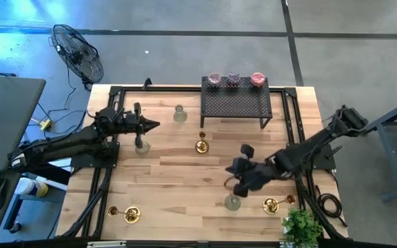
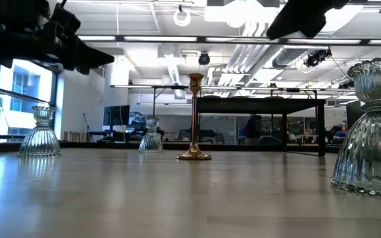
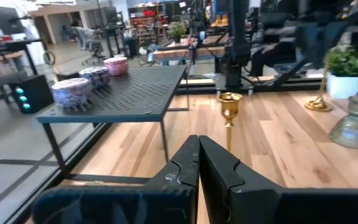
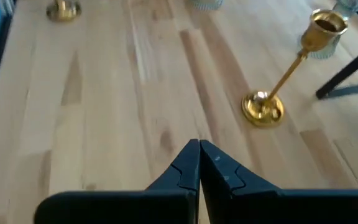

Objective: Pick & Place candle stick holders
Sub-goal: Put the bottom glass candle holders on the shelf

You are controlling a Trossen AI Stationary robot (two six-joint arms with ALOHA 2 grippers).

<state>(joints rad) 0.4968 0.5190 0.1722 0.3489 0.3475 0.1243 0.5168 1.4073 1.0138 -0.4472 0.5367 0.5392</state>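
Note:
A tall brass candle stick holder (image 1: pixel 200 142) stands on its round base at mid-table; it also shows in the left wrist view (image 3: pixel 230 112) and the right wrist view (image 4: pixel 279 86). Pale glass holders stand at the far left (image 1: pixel 179 114), left (image 1: pixel 141 145) and near right (image 1: pixel 233 202). Pink and purple cups (image 1: pixel 233 79) sit on the black rack (image 1: pixel 236 105). More brass holders stand near left (image 1: pixel 131 214) and near right (image 1: pixel 271 204). My left gripper (image 1: pixel 156 125) is shut and empty, held above the table left of the rack. My right gripper (image 1: pixel 230 170) is shut and empty above the table, right of the tall brass holder.
A small green plant (image 1: pixel 300 227) stands at the near right corner. The black rack (image 3: pixel 123 93) stands at the far edge on thin legs. Black frame rails run along the left and right sides of the table (image 1: pixel 185 172). A fan (image 1: pixel 78 52) stands on the floor beyond the far left corner.

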